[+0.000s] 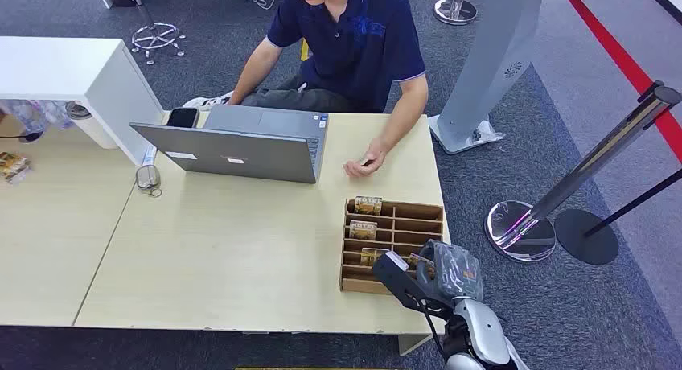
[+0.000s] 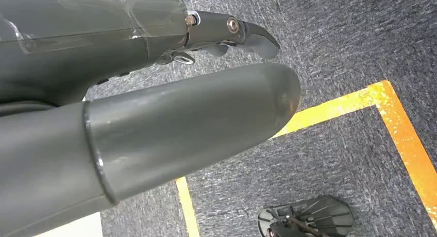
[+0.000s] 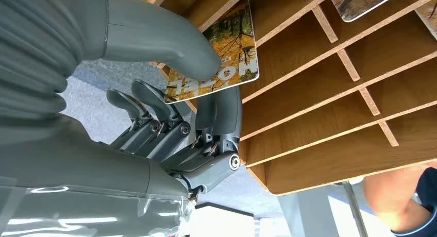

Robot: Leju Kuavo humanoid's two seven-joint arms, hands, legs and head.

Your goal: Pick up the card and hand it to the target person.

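1. The right hand point(image 3: 170, 118) has the card point(image 3: 216, 56) pinched: in the right wrist view the thick thumb presses on the printed face and dark fingers point(image 3: 227, 111) back it from behind, while the other fingers curl loosely to the side.
2. In the head view this hand point(image 1: 418, 277) sits at about 5 o'clock on the table point(image 1: 241, 257), over the near right corner of the wooden card rack point(image 1: 392, 245).
3. The card is still partly within its slot at the rack's near edge, one end pointing out toward the hand.
4. It looks thin, light, stiff and glossy, so likely slippery. My judgement is that a flat pinch across both faces near the free end suits it, drawn out in line with the slot so it does not catch a divider.
5. Other cards point(image 1: 368, 203) stand in the rack's left-hand slots.
6. The person point(image 1: 354, 40) sits at 12 o'clock behind a laptop point(image 1: 241, 149), one hand point(image 1: 363, 162) resting on the table.
7. The left hand point(image 2: 154, 118) hangs over carpet; its thumb shows, and it is open and empty.
8. Part of the card's printed face is hidden behind the thumb.
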